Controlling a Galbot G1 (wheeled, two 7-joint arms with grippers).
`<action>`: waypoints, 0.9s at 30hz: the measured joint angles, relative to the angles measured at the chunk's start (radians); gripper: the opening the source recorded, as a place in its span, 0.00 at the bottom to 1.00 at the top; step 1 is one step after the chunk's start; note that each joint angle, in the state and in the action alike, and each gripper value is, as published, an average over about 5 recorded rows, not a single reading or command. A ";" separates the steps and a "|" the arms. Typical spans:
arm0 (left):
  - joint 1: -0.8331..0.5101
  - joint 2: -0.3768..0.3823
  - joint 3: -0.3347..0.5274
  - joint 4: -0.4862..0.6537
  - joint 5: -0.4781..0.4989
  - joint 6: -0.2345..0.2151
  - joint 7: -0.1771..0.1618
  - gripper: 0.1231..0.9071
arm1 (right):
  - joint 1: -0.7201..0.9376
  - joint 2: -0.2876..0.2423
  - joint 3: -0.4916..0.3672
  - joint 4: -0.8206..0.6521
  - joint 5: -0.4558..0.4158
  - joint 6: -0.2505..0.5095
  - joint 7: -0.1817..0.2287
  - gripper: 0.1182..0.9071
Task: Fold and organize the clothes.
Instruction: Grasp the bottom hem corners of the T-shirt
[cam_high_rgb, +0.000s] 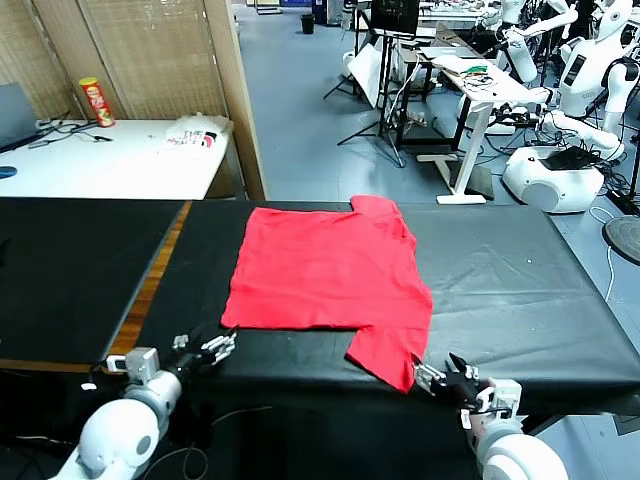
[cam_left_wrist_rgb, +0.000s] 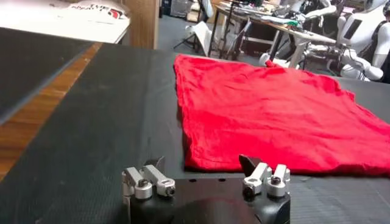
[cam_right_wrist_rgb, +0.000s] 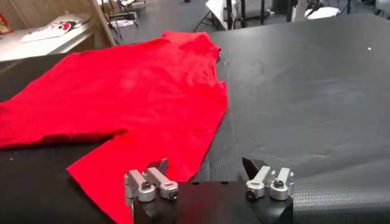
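The red T-shirt (cam_high_rgb: 325, 270) lies flat, plain side up, on the black table (cam_high_rgb: 520, 280), spread out, with one sleeve (cam_high_rgb: 390, 350) reaching the front edge. My left gripper (cam_high_rgb: 212, 348) is open and empty, just off the shirt's near left corner; in the left wrist view the gripper (cam_left_wrist_rgb: 204, 163) faces the shirt's hem (cam_left_wrist_rgb: 268, 115). My right gripper (cam_high_rgb: 438, 378) is open and empty at the front edge, beside the sleeve tip; in the right wrist view the gripper (cam_right_wrist_rgb: 204, 164) sits at the edge of the red cloth (cam_right_wrist_rgb: 122, 91).
A wooden strip (cam_high_rgb: 150, 285) divides the black table on the left. A white table (cam_high_rgb: 110, 160) with a red can (cam_high_rgb: 96, 101) stands behind. Other robots (cam_high_rgb: 580, 90) and desks stand at the back right.
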 joint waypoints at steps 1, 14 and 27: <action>-0.002 -0.001 0.001 0.002 0.000 -0.001 0.000 0.86 | -0.001 0.001 -0.002 -0.001 -0.003 -0.002 0.000 0.86; -0.063 -0.032 0.036 0.077 0.018 -0.013 0.000 0.80 | 0.001 0.023 -0.045 -0.025 -0.033 -0.018 0.004 0.58; -0.067 -0.044 0.050 0.101 0.036 -0.025 0.007 0.06 | -0.043 0.037 -0.053 0.007 -0.036 -0.018 0.009 0.01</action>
